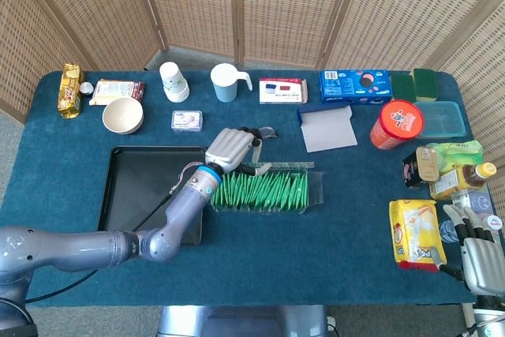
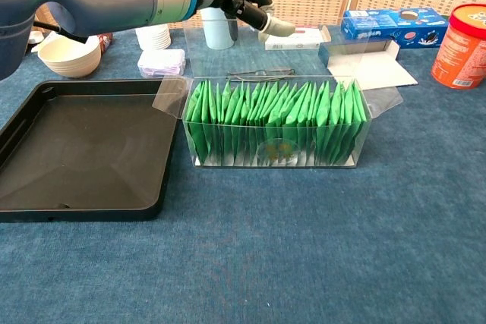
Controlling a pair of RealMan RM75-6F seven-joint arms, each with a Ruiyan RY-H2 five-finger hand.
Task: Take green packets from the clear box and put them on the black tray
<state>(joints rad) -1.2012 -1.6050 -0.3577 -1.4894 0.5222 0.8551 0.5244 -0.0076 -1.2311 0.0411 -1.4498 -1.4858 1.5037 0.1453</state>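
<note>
Woven wicker screens stand behind a table covered in dark blue cloth (image 1: 260,234). Near its middle sits a clear plastic box (image 2: 277,158) with its flaps splayed outward, packed with a row of upright green packets (image 2: 273,123). Just left of it, nearly touching, lies a shallow black rectangular tray (image 2: 83,149); nothing rests in it.

The left hand (image 1: 230,150) hovers above the box's back left corner, fingers curled inward with a fingertip (image 2: 278,28) pointing toward the right. It holds nothing and touches no packet. The grey forearm runs back across the tray's near right corner.

The right hand (image 1: 480,254) sits at the table's near right edge, fingers spread and pointing up, grasping nothing.

Along the far edge: a gold snack packet (image 1: 71,90), a cream bowl (image 1: 123,116), a white paper cup (image 1: 173,81), a pale blue mug (image 1: 226,83), a blue biscuit box (image 1: 355,86). Toward the right stand a red round tub (image 1: 396,125) and a clear lidded container (image 1: 442,119). A yellow snack bag (image 1: 415,234) lies just left of the right hand.
</note>
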